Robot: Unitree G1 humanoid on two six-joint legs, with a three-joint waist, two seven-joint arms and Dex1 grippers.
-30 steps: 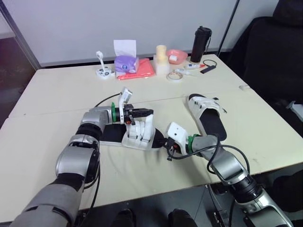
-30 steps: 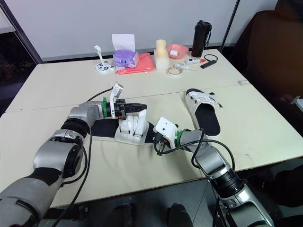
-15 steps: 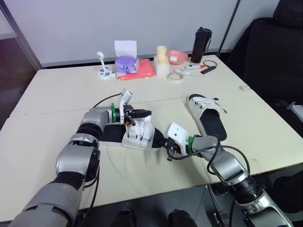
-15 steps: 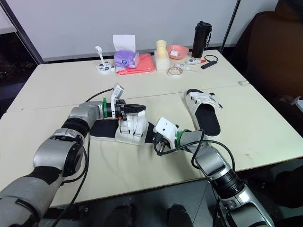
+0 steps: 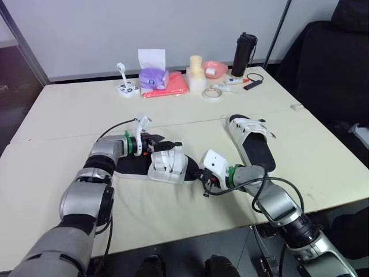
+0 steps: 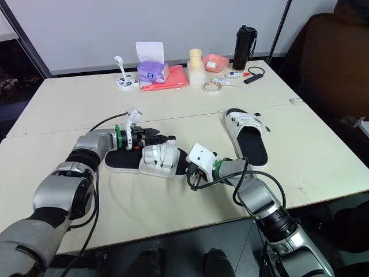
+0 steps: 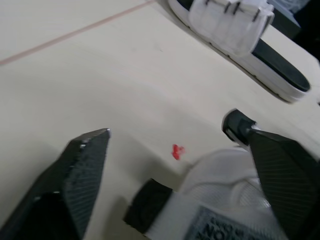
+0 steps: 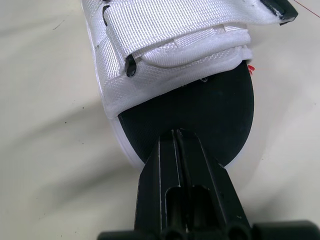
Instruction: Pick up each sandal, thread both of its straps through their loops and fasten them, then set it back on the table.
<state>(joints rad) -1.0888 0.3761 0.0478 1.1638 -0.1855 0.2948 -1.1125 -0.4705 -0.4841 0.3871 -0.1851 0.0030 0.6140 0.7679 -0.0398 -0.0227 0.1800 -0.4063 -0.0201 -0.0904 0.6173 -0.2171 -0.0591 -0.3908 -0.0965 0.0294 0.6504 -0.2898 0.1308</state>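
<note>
A white-strapped sandal with a black footbed (image 5: 167, 164) lies flat on the table (image 5: 69, 115) between my arms. My left gripper (image 5: 160, 142) hovers open just behind its straps (image 7: 225, 200), holding nothing. My right gripper (image 8: 175, 134) is shut, its tips resting on the footbed at the sandal's toe end (image 8: 200, 115), below the folded straps (image 8: 165, 40). The second sandal (image 5: 252, 141) lies flat to the right, apart from both grippers, straps across its far end.
At the table's far edge stand a purple tissue box (image 5: 153, 77), a red cloth (image 5: 170, 86), a pink bowl (image 5: 214, 68), a tape roll (image 5: 213, 92) and a black bottle (image 5: 244, 53). A dark chair (image 5: 334, 69) stands at the right.
My left gripper has opened, let go of the raised strap and drawn back to the left. The strap still stands raised on the sandal. The right arm has stayed put.
</note>
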